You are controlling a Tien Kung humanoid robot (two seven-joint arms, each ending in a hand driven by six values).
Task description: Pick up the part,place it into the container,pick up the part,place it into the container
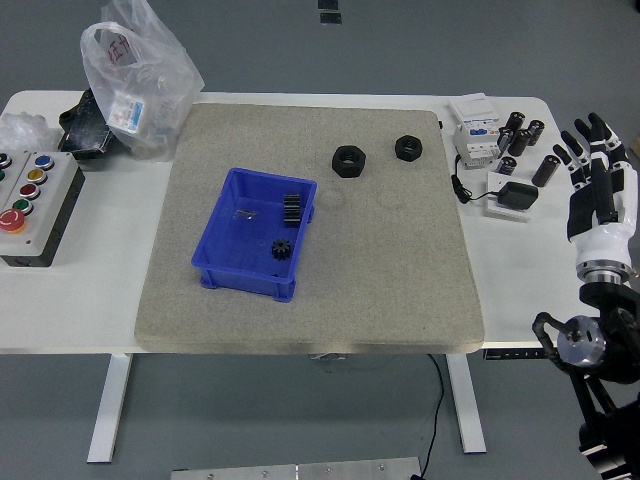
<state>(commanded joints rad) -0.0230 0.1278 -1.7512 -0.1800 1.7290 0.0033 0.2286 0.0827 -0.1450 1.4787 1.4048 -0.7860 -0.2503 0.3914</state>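
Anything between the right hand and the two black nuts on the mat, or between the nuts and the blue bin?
Between the right hand and the small nut lie the black cylinders, a black adapter and a white breaker. From either nut, including the large nut, to the blue bin, only bare mat.

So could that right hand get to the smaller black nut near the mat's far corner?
Probably yes: the right hand is open beyond the table's right edge, and the smaller nut lies bare on the mat with nothing over it.
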